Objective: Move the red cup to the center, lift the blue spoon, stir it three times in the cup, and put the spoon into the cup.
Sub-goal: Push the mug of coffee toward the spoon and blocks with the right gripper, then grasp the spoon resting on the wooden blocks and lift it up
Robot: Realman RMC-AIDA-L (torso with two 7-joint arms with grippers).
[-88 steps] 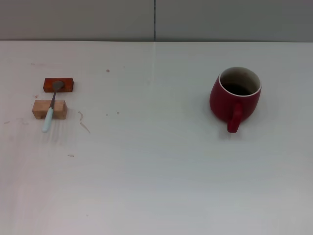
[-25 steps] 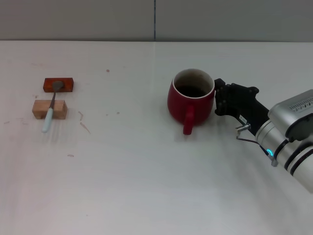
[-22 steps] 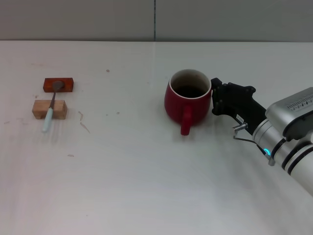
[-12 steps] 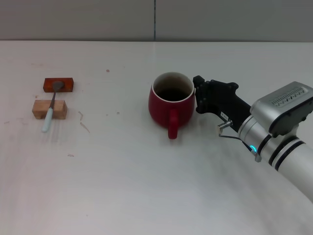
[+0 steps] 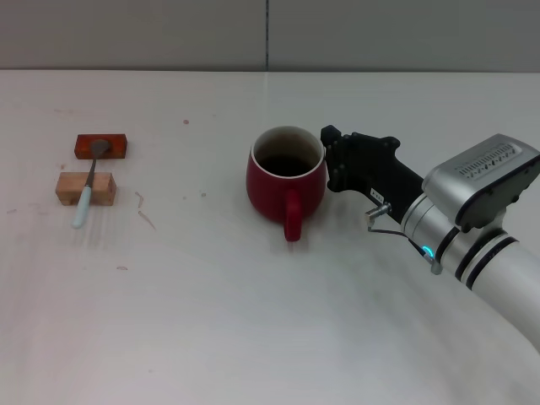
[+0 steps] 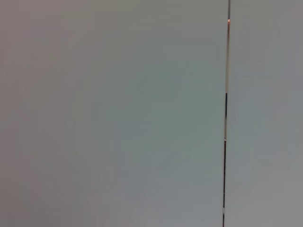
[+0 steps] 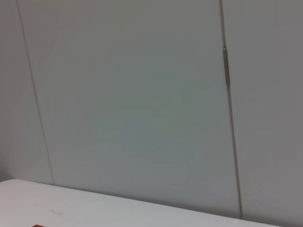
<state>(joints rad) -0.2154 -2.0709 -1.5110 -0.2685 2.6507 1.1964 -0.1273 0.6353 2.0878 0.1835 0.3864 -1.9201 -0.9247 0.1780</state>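
Red cup (image 5: 286, 178) upright on the white table (image 5: 253, 321), near the middle, handle turned toward the robot. Right gripper (image 5: 336, 162) pressed against the cup's right side, black body low to the table; jaws hidden behind the mug wall, so open or closed cannot be told. Looks like a sideways push, not a grip around the cup. Left arm out of sight in the head view, its wrist camera showing only a blank grey wall.

Blue spoon (image 5: 88, 187) well to the left, lying across a small wooden block (image 5: 85, 188), its metal bowl resting on a red-orange block (image 5: 101, 146), pale handle end sloping down to the table.

Judged stage: first step, cup roughly at center or close to it; spoon untouched.

Risks from here:
- Contact high on the rounded wall, so likely to tip the cup rather than slide it.
- Off-centre push, so likely to spin the mug and swing the handle round.
- Pushing on too far, carrying the cup past center.
- A snagged withdrawal dragging the cup back.
- Later, a slim spoon perched on two blocks, easy to knock off when approached.
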